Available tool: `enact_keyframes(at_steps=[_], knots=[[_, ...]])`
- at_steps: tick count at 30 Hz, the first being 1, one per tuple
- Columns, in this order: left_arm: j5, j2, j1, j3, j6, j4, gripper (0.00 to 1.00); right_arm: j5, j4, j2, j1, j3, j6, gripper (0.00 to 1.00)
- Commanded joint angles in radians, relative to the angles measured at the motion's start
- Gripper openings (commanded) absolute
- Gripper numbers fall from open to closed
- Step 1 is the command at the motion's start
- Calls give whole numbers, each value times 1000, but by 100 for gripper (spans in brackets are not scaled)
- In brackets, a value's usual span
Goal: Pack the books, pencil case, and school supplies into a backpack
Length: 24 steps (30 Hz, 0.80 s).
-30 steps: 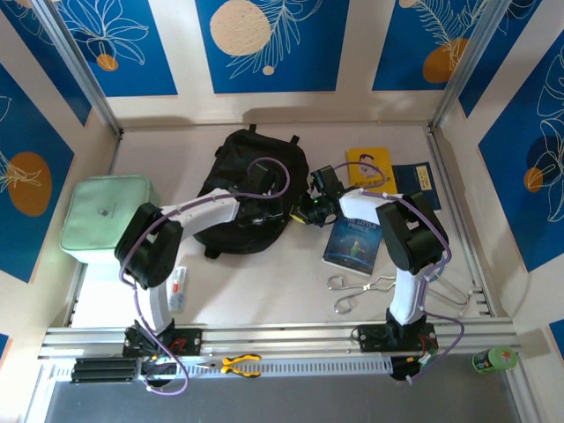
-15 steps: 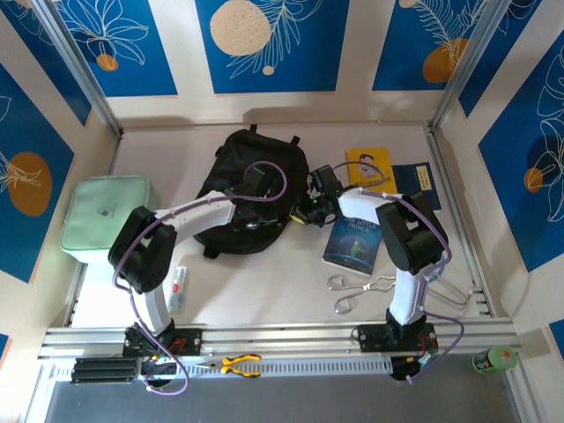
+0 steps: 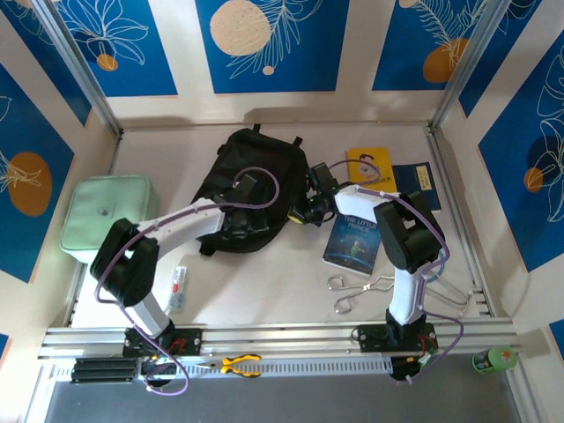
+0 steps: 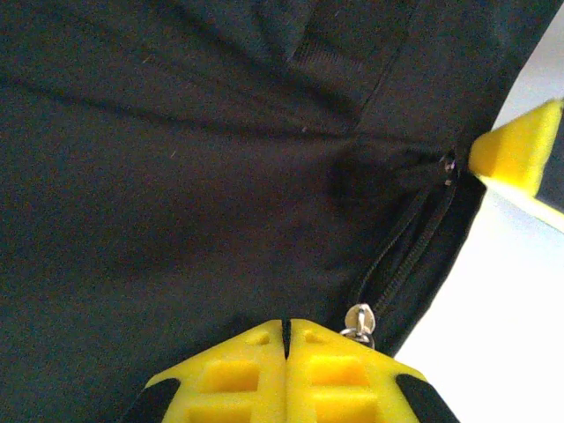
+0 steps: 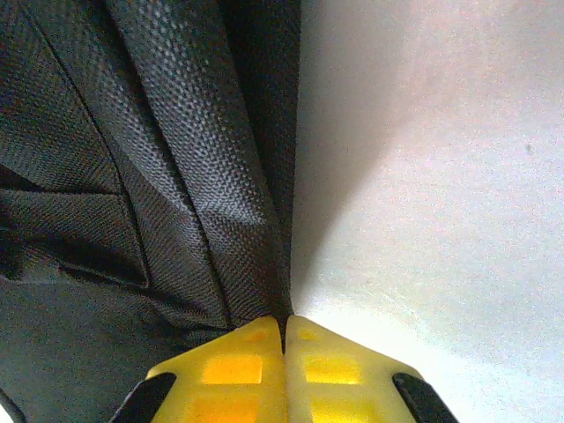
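Backpack (image 3: 251,176): it lies flat on the bench (image 3: 264,282), toward the back, in the middle, black and soft.
Left gripper (image 4: 285,328): your yellow fingers are pressed together, with black cloth right in front of them; you cannot tell if they pinch anything.
Zip pull (image 4: 359,319): the little silver tab sits just beside your left fingertips, on their right in the wrist view.
Right gripper (image 5: 285,328): your fingers are closed on a fold of the backpack, right at its edge, with bare bench next to it.
Zip (image 4: 405,256): it runs from the tab along the backpack's edge toward a yellow finger of your right gripper.
Blue book (image 3: 351,242): flat on the bench, just right of the backpack, near your right arm.
Yellow book (image 3: 368,166): behind the blue one, close to the back of the bench.
Navy book (image 3: 414,183): just beside the yellow one, on its right.
Green pouch (image 3: 106,216): far left on the bench, well apart from the backpack.
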Motion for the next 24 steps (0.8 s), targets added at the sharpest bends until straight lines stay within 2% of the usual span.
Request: enact_keyframes(at_steps=[1, 7, 13, 16, 20, 24], knots=[[-94, -95, 4, -38, 42, -185, 0, 137, -87, 38, -30, 37, -14, 8], [-92, -175, 8, -55, 83, -223, 0, 131, -63, 64, -40, 104, -41, 8], [-13, -162, 8, -18, 162, -162, 0, 39, -13, 24, -39, 110, -49, 12], [42, -133, 8, 8, 184, -119, 0, -17, 0, -50, -44, 75, -25, 21], [127, -94, 5, 45, 201, -44, 0, -103, 42, -150, -41, -28, 67, 41], [190, -48, -12, 99, 186, 8, 0, -175, 89, -196, -43, -112, 147, 52]])
